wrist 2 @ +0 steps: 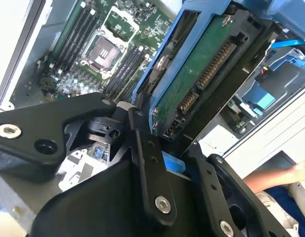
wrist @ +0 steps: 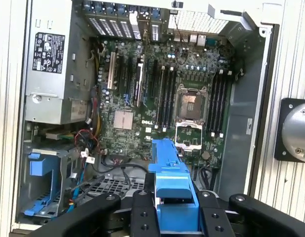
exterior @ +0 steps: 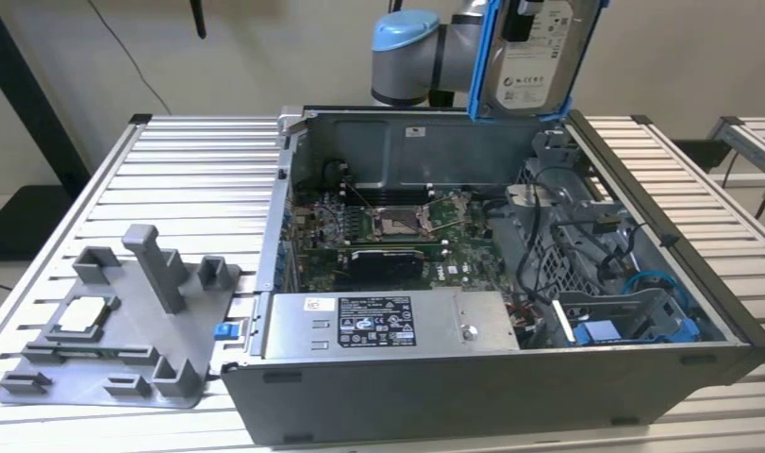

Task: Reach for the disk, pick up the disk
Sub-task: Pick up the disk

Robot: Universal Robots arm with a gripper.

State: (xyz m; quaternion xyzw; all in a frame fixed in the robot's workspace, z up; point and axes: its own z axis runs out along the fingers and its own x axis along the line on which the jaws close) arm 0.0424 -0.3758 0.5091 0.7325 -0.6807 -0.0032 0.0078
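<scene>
We are holding the disk (exterior: pixel 533 57) high above the far side of the open computer case (exterior: pixel 483 377). Our gripper (wrist 2: pixel 167 148) is squeezing its blue frame tight, so the pick-up looks done.

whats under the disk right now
The disk hangs in the end effector above the open computer case. Below it lie the motherboard and an empty blue drive bay. The disk's frame hides what lies directly beneath.
</scene>
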